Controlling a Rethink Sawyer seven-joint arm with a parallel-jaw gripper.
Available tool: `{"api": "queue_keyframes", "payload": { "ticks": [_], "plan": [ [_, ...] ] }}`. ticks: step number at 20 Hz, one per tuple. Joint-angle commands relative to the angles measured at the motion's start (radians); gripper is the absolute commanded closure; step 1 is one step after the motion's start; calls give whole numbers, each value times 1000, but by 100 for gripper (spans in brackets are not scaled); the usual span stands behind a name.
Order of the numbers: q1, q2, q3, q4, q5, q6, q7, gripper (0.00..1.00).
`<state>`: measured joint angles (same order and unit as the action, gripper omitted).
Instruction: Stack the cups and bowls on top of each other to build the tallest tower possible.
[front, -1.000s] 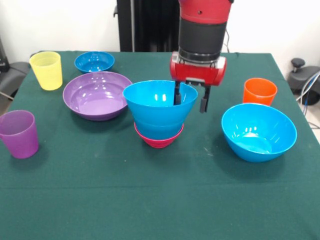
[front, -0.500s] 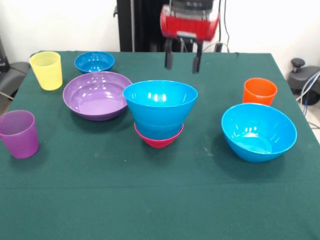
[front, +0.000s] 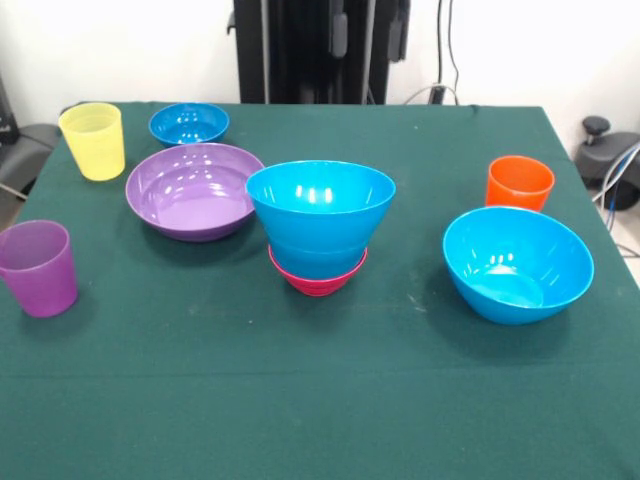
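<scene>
A deep glossy blue plastic bowl (front: 320, 215) sits nested in a small magenta bowl (front: 317, 277) mid-counter (front: 300, 400), with open green cloth before it. The wide purple bowl (front: 193, 190) lies just beside it; the large blue bowl (front: 518, 263) is apart. Only dark tool (front: 368, 35) tips show at the top edge, touching nothing; their opening cannot be told.

A table (front: 300, 400) under a dark green cloth carries everything. At its centre a small magenta bowl (front: 317, 280) rests on the cloth, with a blue bowl (front: 320, 215) nested in it. Taking that pair as the clock's hub: a wide purple bowl (front: 195, 190) sits just beside it at ten o'clock — beyond it, a small blue bowl (front: 189, 123) at eleven and a yellow cup (front: 93, 140) further left. A purple cup (front: 38, 267) stands at nine, near the edge. At three lies a large blue bowl (front: 518, 263) — an orange cup (front: 519, 183) at two.
</scene>
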<state>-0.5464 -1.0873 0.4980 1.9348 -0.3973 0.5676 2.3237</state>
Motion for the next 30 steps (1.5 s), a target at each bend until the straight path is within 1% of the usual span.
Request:
{"api": "queue_keyframes", "payload": {
  "ticks": [1,3,7,10,12,15,17,20,22,24,27,30],
  "plan": [
    [52,-8,54,138,-31,34,-113,0],
    [84,14,30,130,-58,9,-67,0],
    [125,-2,12,133,-39,25,-28,0],
    [160,-3,-15,128,-46,20,5,0],
    [169,24,-27,109,-56,17,7,0],
    [176,67,-39,92,-71,-12,10,0],
    [192,70,-52,90,-76,-17,25,0],
    [181,82,-54,87,-75,-23,8,0],
    [167,106,-56,87,-80,-43,-5,0],
    [169,138,-70,73,-106,-69,0,0],
    [188,197,-101,42,-145,-111,20,0],
    [220,245,-140,4,-185,-143,45,0]
  ]
}}
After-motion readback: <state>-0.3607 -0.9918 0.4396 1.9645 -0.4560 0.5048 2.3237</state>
